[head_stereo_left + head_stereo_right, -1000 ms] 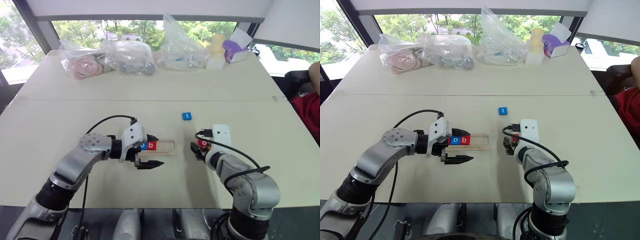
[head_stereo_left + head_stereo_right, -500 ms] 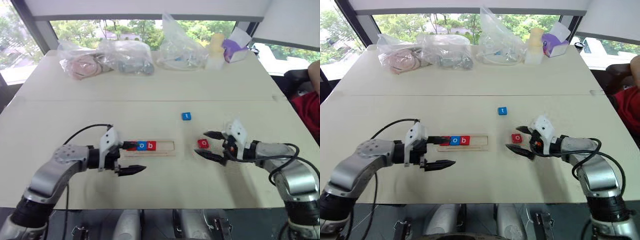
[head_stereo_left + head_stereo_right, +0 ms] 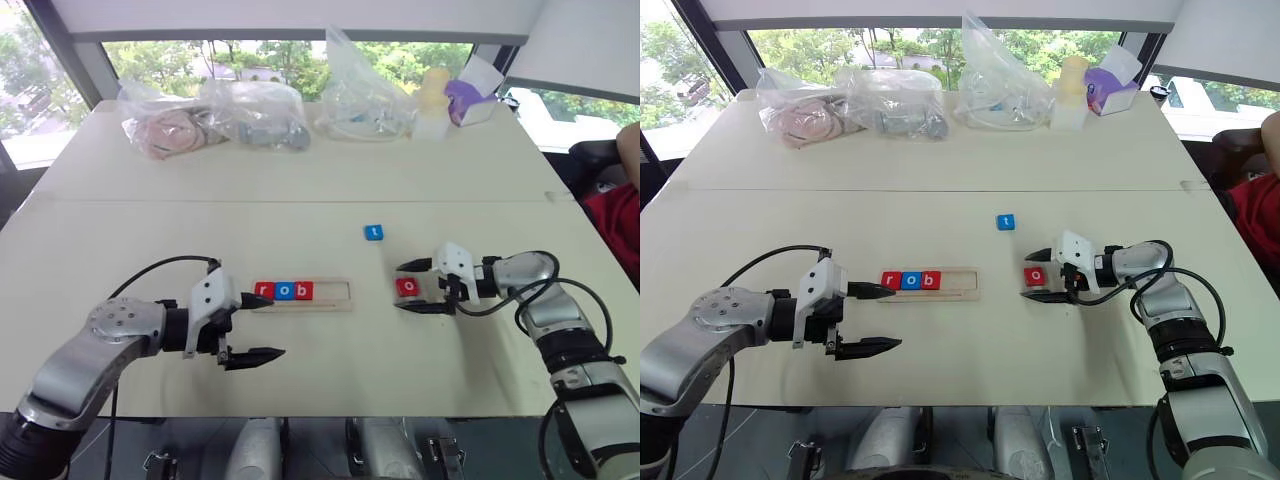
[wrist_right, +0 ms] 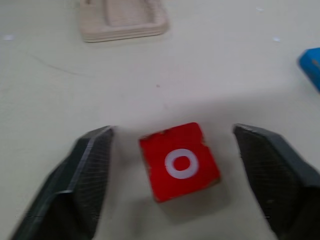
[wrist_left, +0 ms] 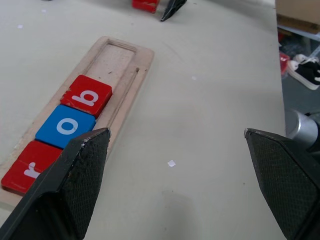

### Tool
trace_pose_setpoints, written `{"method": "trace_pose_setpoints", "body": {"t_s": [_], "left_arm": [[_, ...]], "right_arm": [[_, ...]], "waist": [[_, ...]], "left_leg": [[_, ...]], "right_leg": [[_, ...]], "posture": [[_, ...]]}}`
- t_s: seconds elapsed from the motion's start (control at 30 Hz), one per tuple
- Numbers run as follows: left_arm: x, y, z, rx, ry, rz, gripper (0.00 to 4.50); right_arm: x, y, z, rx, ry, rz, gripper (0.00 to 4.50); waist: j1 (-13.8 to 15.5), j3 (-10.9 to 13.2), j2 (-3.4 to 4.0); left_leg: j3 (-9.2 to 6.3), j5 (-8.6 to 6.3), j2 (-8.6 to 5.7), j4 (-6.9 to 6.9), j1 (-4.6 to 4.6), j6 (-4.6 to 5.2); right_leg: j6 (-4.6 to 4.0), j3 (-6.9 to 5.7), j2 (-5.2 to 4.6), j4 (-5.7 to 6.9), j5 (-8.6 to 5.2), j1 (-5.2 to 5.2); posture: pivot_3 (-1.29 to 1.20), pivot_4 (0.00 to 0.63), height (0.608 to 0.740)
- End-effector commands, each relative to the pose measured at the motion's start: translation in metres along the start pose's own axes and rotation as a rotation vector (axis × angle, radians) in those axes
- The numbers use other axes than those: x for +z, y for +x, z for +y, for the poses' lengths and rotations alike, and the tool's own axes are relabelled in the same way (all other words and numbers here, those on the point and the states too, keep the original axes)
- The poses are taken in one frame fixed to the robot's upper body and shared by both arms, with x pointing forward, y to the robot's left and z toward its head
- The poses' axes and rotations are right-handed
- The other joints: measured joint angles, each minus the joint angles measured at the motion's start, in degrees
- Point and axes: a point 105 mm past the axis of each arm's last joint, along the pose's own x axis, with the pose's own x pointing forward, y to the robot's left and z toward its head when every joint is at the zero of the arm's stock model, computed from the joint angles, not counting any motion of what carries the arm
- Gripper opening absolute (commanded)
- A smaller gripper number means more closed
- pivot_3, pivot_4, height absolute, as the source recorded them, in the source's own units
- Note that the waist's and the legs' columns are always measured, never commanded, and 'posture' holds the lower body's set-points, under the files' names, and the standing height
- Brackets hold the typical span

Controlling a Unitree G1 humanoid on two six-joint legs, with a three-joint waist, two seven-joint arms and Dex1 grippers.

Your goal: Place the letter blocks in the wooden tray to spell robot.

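tray [image 3: 335, 294]: r,o,b seated; left end behind left end effector [image 3: 252, 327]

Daylight comes from the windows [image 3: 280, 58] along the top of the frame, bright and slightly washed out there. The table [image 3: 300, 190] is evenly lit, with no hard glare. Soft shadows lie under the arms toward the lower edge. The head views bow little at the corners, so the table's far edge looks straight. The right wrist view is soft and blurred, the red tile [image 4: 179, 161] smeared; the left wrist view is sharp.
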Motion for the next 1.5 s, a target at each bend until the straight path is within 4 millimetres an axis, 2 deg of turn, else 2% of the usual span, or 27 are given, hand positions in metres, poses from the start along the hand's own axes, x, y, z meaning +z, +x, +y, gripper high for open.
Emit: {"method": "trace_pose_setpoints", "body": {"t_s": [0.03, 0.07, 0.17, 0.23, 0.3, 0.4, 0.47, 0.57, 0.7, 1.0, 1.5], "left_arm": [[0.008, -0.005, -0.001, 0.008, 0.024, 0.001, 4.5], [0.009, -0.006, -0.001, 0.012, 0.023, 0.004, 4.5], [0.01, -0.009, 0.003, 0.025, 0.022, 0.011, 4.5], [0.012, -0.01, 0.005, 0.03, 0.022, 0.011, 4.5], [0.014, -0.013, 0.009, 0.041, 0.02, 0.012, 4.5], [0.015, -0.026, 0.019, 0.075, 0.01, 0.029, 4.5], [0.014, -0.032, 0.022, 0.081, 0.005, 0.048, 4.5], [0.013, -0.037, 0.024, 0.09, 0.005, 0.059, 4.5], [0.013, -0.039, 0.025, 0.107, 0.001, 0.057, 4.5], [0.011, -0.037, 0.023, 0.127, -0.012, 0.041, 4.5], [0.011, -0.035, 0.026, 0.145, -0.006, 0.042, 4.5]], "right_arm": [[-0.008, 0.0, 0.005, 0.034, 0.021, 0.015, 1.76], [-0.008, 0.0, 0.005, 0.032, 0.023, 0.012, 1.24], [-0.007, 0.003, 0.004, 0.008, 0.045, 0.0, 1.23], [0.0, 0.007, 0.002, -0.01, 0.06, -0.03, 1.23], [0.023, 0.016, 0.0, -0.018, 0.086, -0.113, 1.23], [0.076, 0.041, 0.004, -0.014, 0.108, -0.244, 1.23], [0.095, 0.057, 0.009, -0.012, 0.103, -0.249, 1.23], [0.107, 0.074, 0.016, -0.013, 0.095, -0.223, 1.23], [0.112, 0.085, 0.022, 0.017, 0.071, -0.199, 1.23], [0.096, 0.099, 0.022, 0.086, 0.018, -0.131, 1.23], [0.092, 0.107, 0.013, 0.064, 0.022, -0.134, 1.23]], "waist": [[0.02, 0.0, 0.0], [0.02, 0.0, 0.01], [0.03, -0.01, 0.0], [0.06, -0.02, -0.02], [-0.29, -0.02, -0.01], [-1.1, 0.0, 0.01], [-1.22, 0.01, 0.04], [-1.11, 0.01, 0.04], [-0.17, 0.01, 0.03], [0.01, 0.01, 0.02], [-0.03, 0.01, 0.03]], "left_leg": [[0.0, 0.0, 0.0, 0.0, 0.0, 0.0], [0.0, 0.0, 0.0, 0.02, 0.02, 0.0], [0.0, 0.0, -0.01, 0.03, 0.08, 0.0], [-0.01, 0.0, 0.0, 0.03, 0.1, 0.0], [-0.01, 0.0, 0.01, 0.03, 0.11, 0.0], [-0.04, 0.01, 0.08, 0.01, 0.09, -0.02], [-0.12, 0.04, 0.08, -0.01, 0.07, -0.07], [-0.16, 0.04, 0.04, -0.01, 0.06, -0.07], [-0.11, 0.04, -0.03, -0.01, -0.03, -0.07], [-0.08, 0.04, -0.04, -0.01, -0.07, -0.07], [-0.09, 0.04, -0.01, -0.01, -0.07, -0.07]], "right_leg": [[0.0, 0.0, -0.02, 0.0, 0.0, 0.01], [-0.01, 0.0, -0.04, 0.0, 0.0, 0.04], [-0.16, 0.0, -0.08, 0.0, -0.08, 0.1], [-0.16, 0.0, -0.08, 0.0, -0.08, 0.11], [-0.16, 0.01, -0.08, 0.03, -0.07, 0.11], [-0.07, 0.02, -0.03, 0.26, 0.01, -0.05], [-0.12, 0.0, 0.0, 0.44, -0.02, -0.18], [-0.14, -0.04, -0.02, 0.49, -0.04, -0.19], [-0.14, -0.07, -0.04, 0.36, -0.05, -0.21], [-0.13, -0.07, -0.03, 0.31, -0.04, -0.23], [-0.11, -0.07, 0.02, 0.33, -0.03, -0.24]], "posture": [[0.0, 0.15, 0.735], [0.0, 0.15, 0.735], [0.0, 0.15, 0.735], [0.0, 0.15, 0.735], [0.0, 0.15, 0.735], [0.0, 0.15, 0.735], [0.0, 0.15, 0.735], [0.0, 0.15, 0.735], [0.0, 0.15, 0.735], [0.0, 0.15, 0.735], [0.0, 0.15, 0.735]]}}
